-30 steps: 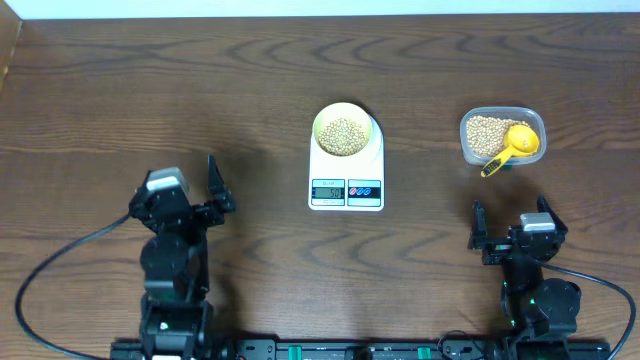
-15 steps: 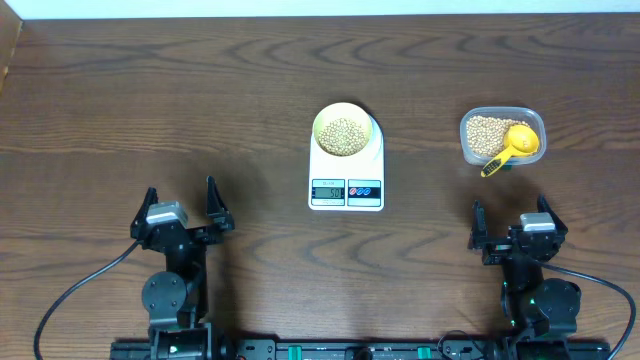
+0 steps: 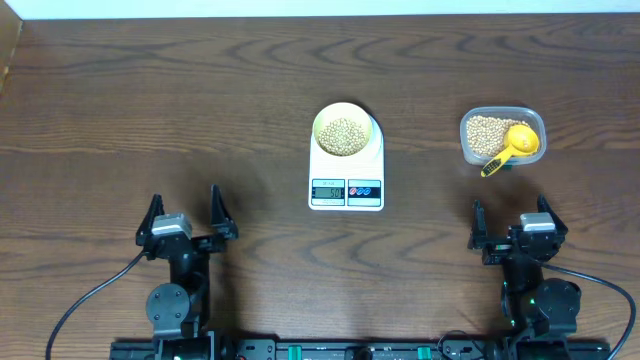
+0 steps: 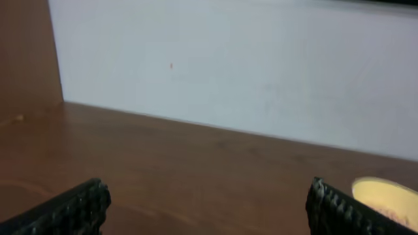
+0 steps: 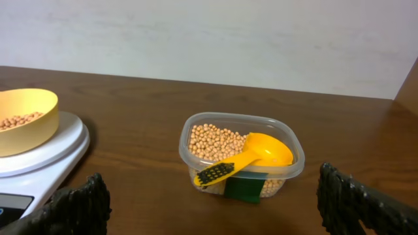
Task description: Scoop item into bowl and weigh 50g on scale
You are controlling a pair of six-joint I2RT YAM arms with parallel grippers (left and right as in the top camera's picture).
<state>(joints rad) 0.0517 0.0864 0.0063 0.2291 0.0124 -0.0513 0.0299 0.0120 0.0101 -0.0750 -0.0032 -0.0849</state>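
Beans [image 3: 344,134], small, round and beige-tan, lie in a low heap in the bowl [image 3: 322,120]. The bowl is pale yellow, round and smooth, and sits on the rear platform of the scale [image 3: 346,172], near the middle of the table [image 3: 150,90]. The scale is a white rounded rectangle with a glossy plastic look. Its grey display [image 3: 328,190] shows dark digits too small to read. Just right of the display are three small buttons [image 3: 364,190], one reddish and two bluish.

More of the same beans lie in a clear plastic tub [image 3: 500,109], rectangular with rounded corners, well to the right of the scale. A bright yellow scoop [image 3: 520,140] rests on those beans. Its handle reaches out over the tub's front rim and ends in a black ridged patch. A dark green label [image 5: 243,187] sits on the tub's near wall; no lettering on it is legible.

The table is dark brown wood with a bold grain.

The left gripper [image 3: 185,203] hovers at the near left, well apart from the scale, with its jaws spread wide and nothing between them. The right gripper [image 3: 510,210] sits at the near right, in front of the tub, with its jaws likewise wide apart and empty. Its black fingers [image 5: 78,209] have a ridged, rubbery surface.
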